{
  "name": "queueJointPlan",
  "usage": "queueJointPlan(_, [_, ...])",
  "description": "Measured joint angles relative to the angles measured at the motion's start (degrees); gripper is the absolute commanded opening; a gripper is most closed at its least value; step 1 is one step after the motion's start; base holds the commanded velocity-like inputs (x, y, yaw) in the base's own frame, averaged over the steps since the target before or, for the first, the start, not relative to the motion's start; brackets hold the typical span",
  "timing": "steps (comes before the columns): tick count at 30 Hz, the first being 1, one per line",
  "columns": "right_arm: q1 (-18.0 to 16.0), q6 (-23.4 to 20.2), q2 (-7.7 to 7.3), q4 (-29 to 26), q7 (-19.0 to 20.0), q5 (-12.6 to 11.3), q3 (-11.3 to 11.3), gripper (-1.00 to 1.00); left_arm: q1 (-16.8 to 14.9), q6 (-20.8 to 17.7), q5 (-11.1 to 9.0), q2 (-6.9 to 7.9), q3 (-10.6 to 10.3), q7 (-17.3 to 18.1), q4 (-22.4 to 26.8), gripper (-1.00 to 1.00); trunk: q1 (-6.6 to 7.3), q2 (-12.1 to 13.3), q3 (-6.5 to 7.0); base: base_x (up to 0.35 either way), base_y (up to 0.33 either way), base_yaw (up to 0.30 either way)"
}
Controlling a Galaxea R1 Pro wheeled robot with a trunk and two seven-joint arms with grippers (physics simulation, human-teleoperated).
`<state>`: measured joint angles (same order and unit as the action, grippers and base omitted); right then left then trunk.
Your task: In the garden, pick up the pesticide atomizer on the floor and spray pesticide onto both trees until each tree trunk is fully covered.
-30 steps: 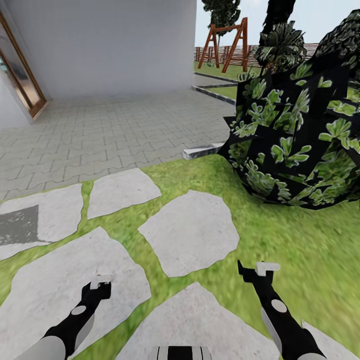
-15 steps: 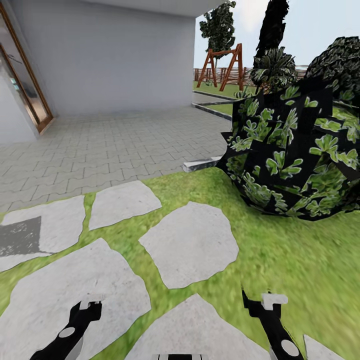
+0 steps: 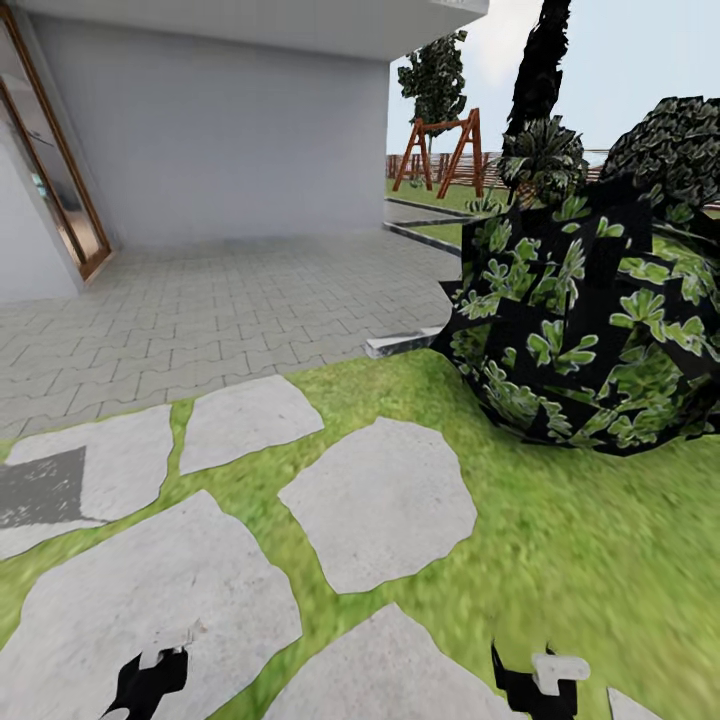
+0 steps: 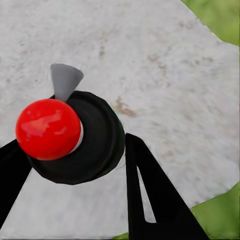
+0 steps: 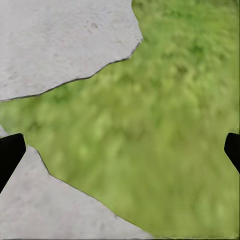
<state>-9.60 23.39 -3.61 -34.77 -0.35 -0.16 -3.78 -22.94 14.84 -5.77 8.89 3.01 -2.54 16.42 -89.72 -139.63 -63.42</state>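
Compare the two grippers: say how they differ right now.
The left gripper has its jaws closed around the atomizer, red cap up; the right gripper is open and empty. The left hangs over a paving stone, the right mostly over grass. Both have black fingers and point down.

Black atomizer (image 4: 80,140), red-capped, grey-nozzled, clamped in left pincer (image 4: 75,165).

The head view looks forward and down from above over pale flat stepping stones (image 3: 380,505) set in green grass (image 3: 600,540), toward a grey paved patio (image 3: 230,300) in the upper left. The left wrist view faces steeply down, close above one stone slab (image 4: 160,65). The right wrist view also faces down, near the ground, sharing grass (image 5: 160,130) and stone edges (image 5: 60,40) with the head view.
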Motion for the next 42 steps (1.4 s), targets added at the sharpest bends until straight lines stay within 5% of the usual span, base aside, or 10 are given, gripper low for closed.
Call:
queueJointPlan(14, [0.0, 2.5, 0.01, 1.5, 0.1, 0.1, 0.2, 1.0, 2.9, 4.6, 0.0, 0.08, 0.3, -0.1, 0.1, -1.0, 3.08, 5.6, 2.57, 0.0, 0.0, 0.027])
queueJointPlan(42, [0.0, 2.5, 0.18, 1.9, 0.0, 0.2, 0.2, 1.0, 2.9, 4.7, 0.0, -0.11, 0.3, -0.2, 0.0, -1.0, 3.05, 5.6, 3.93, -0.069, 0.006, 0.234])
